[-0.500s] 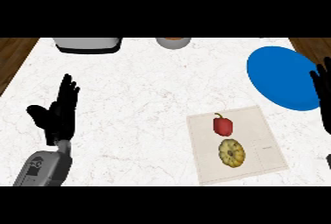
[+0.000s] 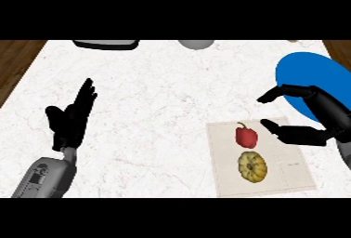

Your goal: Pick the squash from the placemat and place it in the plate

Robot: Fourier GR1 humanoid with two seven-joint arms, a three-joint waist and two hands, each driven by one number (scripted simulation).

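A yellow, ribbed, round squash point(image 2: 251, 167) lies on the pale placemat point(image 2: 291, 174) at the lower right. Just above it on the mat sits a red bell pepper point(image 2: 246, 135). The blue plate point(image 2: 312, 76) lies beyond the mat at the right edge. My right hand point(image 2: 312, 118) hovers over the mat's upper right corner and the plate's near rim, open, thumb and fingers spread toward the pepper and holding nothing. At the left, my left hand point(image 2: 70, 120) rests open with fingers up, far from the mat.
A dark-rimmed grey object point(image 2: 106, 43) and a grey round object point(image 2: 196, 43) sit at the counter's far edge. Wooden floor shows past the counter's left point(image 2: 14, 60) and right corners. White marble counter point(image 2: 158, 116) lies between the hands.
My right hand has come in from the right edge over the plate and mat corner, toward the pepper. The view has turned a little left. The left hand holds its pose.
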